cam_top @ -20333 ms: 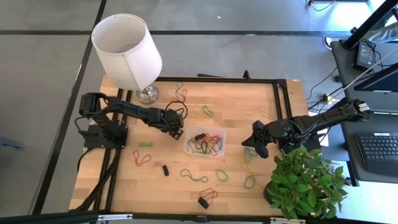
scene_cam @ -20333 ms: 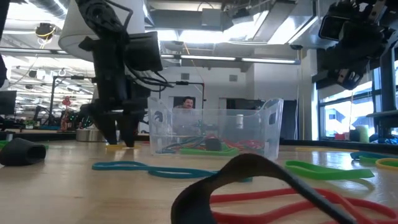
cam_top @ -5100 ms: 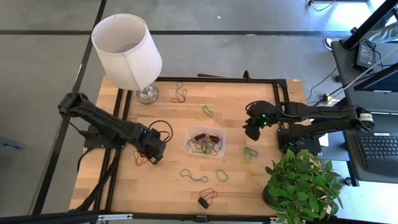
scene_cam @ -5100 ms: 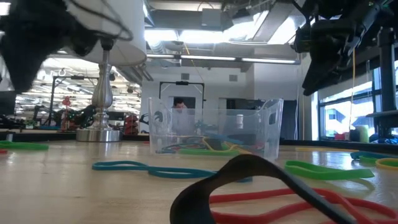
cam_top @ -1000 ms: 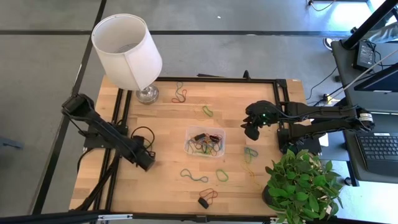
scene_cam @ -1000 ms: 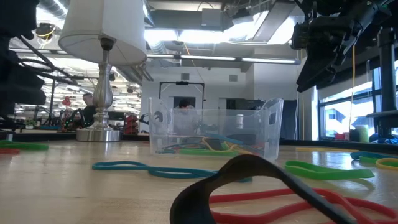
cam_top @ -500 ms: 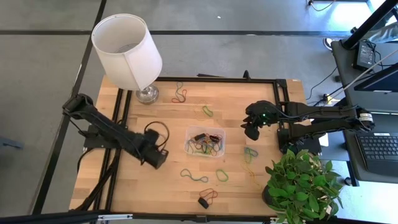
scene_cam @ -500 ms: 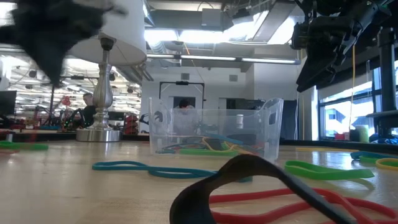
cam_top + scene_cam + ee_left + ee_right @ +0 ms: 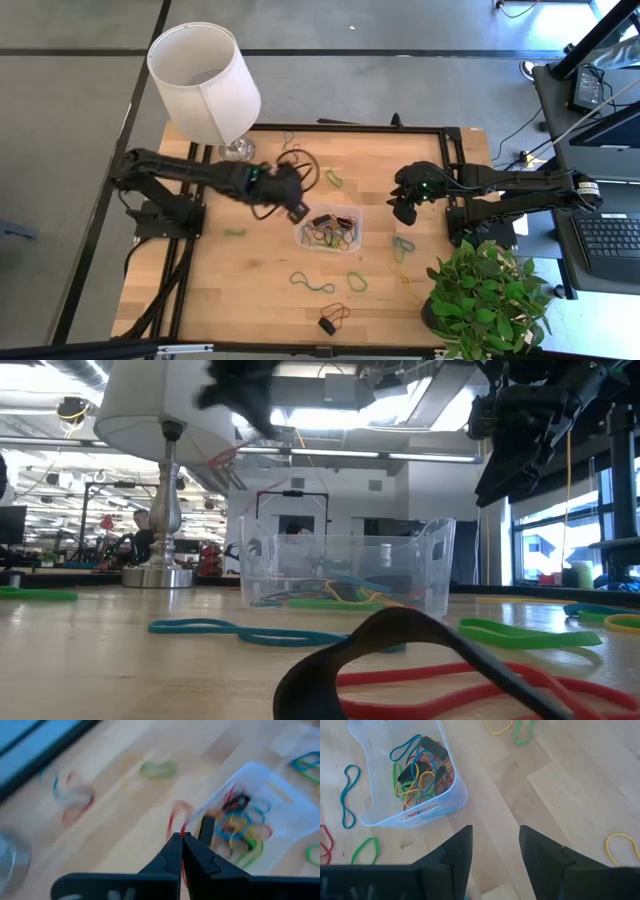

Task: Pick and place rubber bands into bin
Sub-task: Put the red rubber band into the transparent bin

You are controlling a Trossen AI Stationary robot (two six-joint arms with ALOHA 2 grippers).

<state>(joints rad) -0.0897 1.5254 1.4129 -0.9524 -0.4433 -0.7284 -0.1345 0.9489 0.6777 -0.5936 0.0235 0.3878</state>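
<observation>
Red rubber band (image 9: 175, 822) dangles from the clenched left gripper (image 9: 181, 839) — just beside the bin (image 9: 280, 795).

White lampshade (image 9: 204, 80) on a silver lamp base (image 9: 236, 151) at the table's (image 9: 260, 290) far-left corner, leafy potted plant (image 9: 495, 300) — near-right corner

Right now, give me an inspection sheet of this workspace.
Surface: pale wooden table, black frame.
Job's things: small clear plastic bin holding mixed rubber bands; loose coloured bands on the wood, e.g. a blue one.
Clutter: white-shaded lamp, green potted plant.
Hands: left hand shut on a thin red band, beside the bin; right hand open, empty.
Cables: black cable loop by the left arm.
Surroundings: grey floor, laptop on a side desk.
</observation>
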